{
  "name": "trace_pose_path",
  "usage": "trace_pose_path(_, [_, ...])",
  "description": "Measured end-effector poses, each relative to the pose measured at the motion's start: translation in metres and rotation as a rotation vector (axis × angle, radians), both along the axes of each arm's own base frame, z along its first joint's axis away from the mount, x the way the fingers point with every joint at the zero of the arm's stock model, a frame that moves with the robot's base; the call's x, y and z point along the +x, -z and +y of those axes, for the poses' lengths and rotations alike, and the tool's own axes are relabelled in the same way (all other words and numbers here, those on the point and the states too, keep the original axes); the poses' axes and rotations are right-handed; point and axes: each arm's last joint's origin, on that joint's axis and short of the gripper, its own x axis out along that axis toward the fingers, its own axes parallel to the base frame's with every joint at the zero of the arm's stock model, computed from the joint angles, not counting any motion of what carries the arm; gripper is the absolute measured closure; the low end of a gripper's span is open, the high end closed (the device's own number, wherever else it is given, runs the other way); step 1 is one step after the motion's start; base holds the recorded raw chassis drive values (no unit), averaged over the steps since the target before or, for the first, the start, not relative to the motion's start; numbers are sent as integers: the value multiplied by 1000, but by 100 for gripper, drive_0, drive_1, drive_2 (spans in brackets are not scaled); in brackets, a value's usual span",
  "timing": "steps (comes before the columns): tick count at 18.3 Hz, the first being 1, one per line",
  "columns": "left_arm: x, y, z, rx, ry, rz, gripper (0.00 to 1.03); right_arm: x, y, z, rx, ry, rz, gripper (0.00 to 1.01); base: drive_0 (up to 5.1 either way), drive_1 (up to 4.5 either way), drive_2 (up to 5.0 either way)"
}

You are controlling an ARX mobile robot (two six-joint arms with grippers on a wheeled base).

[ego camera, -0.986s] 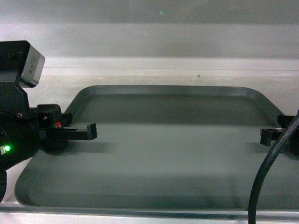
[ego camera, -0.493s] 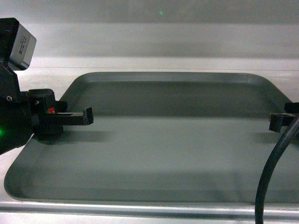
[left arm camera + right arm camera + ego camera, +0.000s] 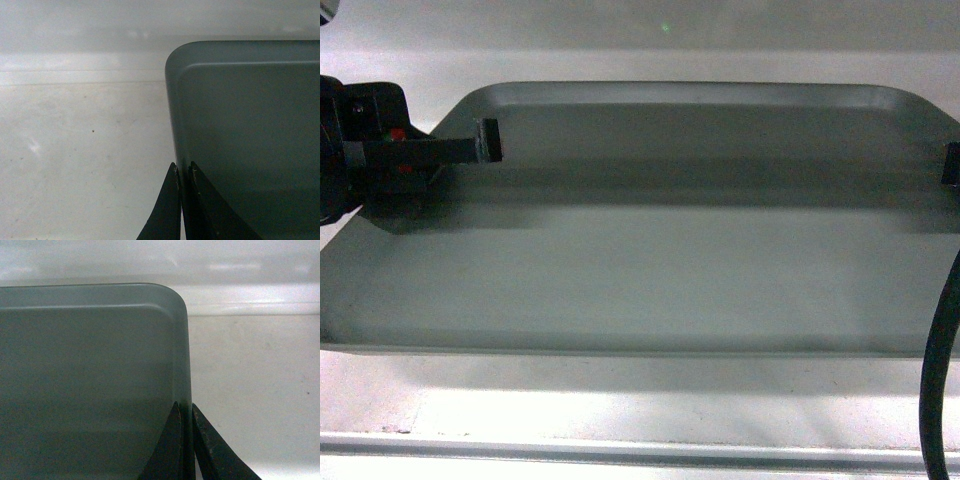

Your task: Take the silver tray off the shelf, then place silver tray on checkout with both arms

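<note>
The silver tray (image 3: 660, 260) fills most of the head view and hangs above the white shelf (image 3: 620, 400), with a shadow under its front rim. My left gripper (image 3: 488, 140) is shut on the tray's left rim near the far corner. In the left wrist view its two black fingers (image 3: 182, 169) pinch that rim of the tray (image 3: 250, 125). My right gripper (image 3: 952, 163) holds the right rim at the frame's edge. Its fingers (image 3: 184, 409) clamp the rim of the tray (image 3: 90, 365). The checkout is out of view.
The shelf's pale front strip (image 3: 620, 447) runs along the bottom of the head view. A thick black cable (image 3: 940, 370) hangs at the right edge. White shelf board lies beside the tray on the left (image 3: 75, 150) and on the right (image 3: 250, 390). A pale back wall stands behind.
The tray has risen off the shelf and come nearer the head camera, now looking larger. Both grippers moved up and outward in the view with it, still clamped on the rims.
</note>
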Motion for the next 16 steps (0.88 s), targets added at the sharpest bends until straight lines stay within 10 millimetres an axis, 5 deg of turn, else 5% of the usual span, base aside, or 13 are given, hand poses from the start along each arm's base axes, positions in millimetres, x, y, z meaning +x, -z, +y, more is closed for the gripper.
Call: trace_pose_path(16, [-5,0,0,11,10,84,100,-1,2,2,-16,9,146,98,0,0,0])
